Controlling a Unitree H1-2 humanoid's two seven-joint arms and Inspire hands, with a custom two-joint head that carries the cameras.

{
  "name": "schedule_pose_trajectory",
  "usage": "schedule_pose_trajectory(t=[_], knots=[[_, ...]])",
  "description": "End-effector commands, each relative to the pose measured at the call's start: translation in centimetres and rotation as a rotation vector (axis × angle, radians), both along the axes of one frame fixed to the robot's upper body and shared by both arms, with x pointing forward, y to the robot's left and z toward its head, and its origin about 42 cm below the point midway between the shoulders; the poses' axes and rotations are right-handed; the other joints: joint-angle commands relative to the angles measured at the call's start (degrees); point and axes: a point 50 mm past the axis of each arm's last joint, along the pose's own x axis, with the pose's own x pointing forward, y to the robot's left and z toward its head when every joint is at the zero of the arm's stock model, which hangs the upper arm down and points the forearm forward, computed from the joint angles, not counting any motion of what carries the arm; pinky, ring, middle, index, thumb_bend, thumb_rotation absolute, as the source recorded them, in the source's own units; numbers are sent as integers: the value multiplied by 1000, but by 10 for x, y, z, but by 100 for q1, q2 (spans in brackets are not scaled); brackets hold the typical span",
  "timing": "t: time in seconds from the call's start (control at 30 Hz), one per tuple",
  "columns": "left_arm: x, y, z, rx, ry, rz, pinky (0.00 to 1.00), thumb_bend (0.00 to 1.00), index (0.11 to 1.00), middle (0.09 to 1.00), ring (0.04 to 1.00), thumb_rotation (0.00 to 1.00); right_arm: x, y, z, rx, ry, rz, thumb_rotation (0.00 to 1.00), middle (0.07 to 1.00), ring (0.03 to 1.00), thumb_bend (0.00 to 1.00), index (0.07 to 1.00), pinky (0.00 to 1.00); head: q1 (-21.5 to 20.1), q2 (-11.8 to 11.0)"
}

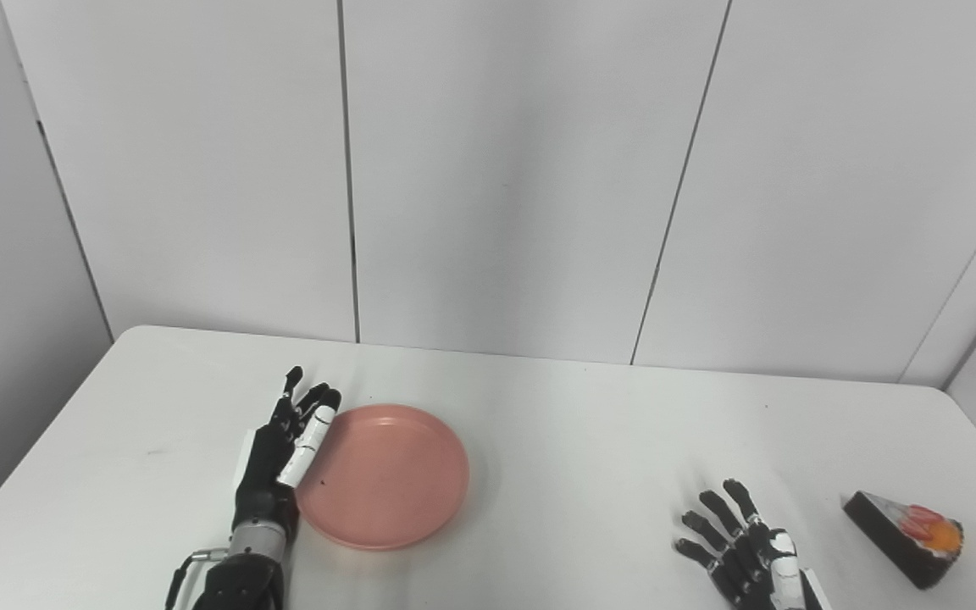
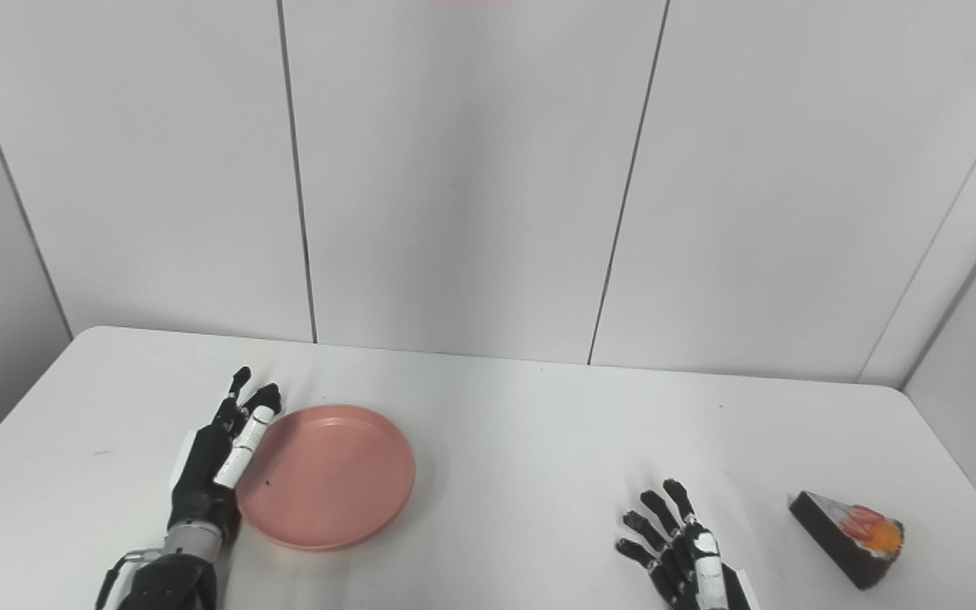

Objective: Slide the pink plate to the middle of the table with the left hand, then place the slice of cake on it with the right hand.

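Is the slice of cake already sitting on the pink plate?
No, the slice of cake lies on the white table far to the right, while the pink plate sits bare beside the left hand.

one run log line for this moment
left hand: open, against pink plate rim | right hand: open, idle | cake slice: on table, untouched

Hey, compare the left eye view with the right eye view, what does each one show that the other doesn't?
Only the left eye view: a little more of the table's left edge beside the left hand.
Only the right eye view: more bare table and wall to the right of the slice of cake.
Both: the left hand, fingers straight, against the left rim of the pink plate; the right hand open, flat, apart from the cake; the cake near the right edge.
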Motion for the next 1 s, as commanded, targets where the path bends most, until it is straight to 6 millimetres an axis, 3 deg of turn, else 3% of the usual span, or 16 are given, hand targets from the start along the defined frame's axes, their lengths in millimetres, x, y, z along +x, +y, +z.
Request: schedule_pose_trajectory(t=[0.0, 0.27, 0.53, 0.73, 0.97], knots=[[1, -17, 8, -17, -5, -38, 747, 712, 972, 897, 866, 704, 0, 2, 3, 7, 3, 13, 925, 913, 853, 850, 962, 778, -25, 26], [-2, -33, 11, -52, 14, -79, 807, 658, 968, 904, 887, 738, -2, 8, 8, 6, 11, -2, 917, 895, 831, 879, 934, 752, -311, 174], [-5, -40, 16, -73, 18, -116, 805, 653, 985, 886, 889, 733, -4, 20, 13, 14, 20, -9, 905, 881, 814, 890, 917, 735, -676, 277], [-5, -53, 15, -90, 28, -155, 816, 656, 986, 877, 873, 697, -5, 25, 15, 17, 30, -13, 895, 882, 810, 890, 915, 734, -784, 286], [-2, -65, 15, -86, 27, -181, 799, 681, 972, 868, 876, 728, -4, 28, 15, 12, 32, -3, 895, 890, 810, 888, 917, 743, -975, 274]])
